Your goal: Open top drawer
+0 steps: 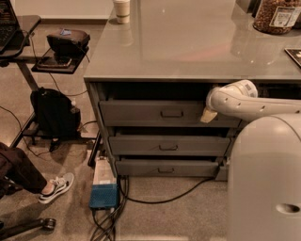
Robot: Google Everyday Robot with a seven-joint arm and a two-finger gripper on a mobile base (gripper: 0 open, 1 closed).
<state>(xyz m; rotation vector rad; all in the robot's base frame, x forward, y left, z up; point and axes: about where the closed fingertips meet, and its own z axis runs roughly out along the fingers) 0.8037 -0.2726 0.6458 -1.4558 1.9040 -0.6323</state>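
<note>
The top drawer [141, 113] is the widest grey front, just under the grey counter [188, 52], with a small loop handle [171, 113] at its middle. A dark gap shows above it and it stands a little forward of the cabinet. My gripper [208, 116] is at the end of the white arm [244, 101] that reaches in from the right. It hangs in front of the right part of the top drawer's front, to the right of the handle. Two narrower grey drawers [168, 147] sit below it.
My white body [265, 179] fills the lower right. A blue box [103, 195] and cables lie on the floor at the cabinet's left foot. A black backpack [54, 113], a side table [51, 63] and a person's shoe [56, 185] are to the left. A cup [122, 9] and a jar [277, 16] stand on the counter.
</note>
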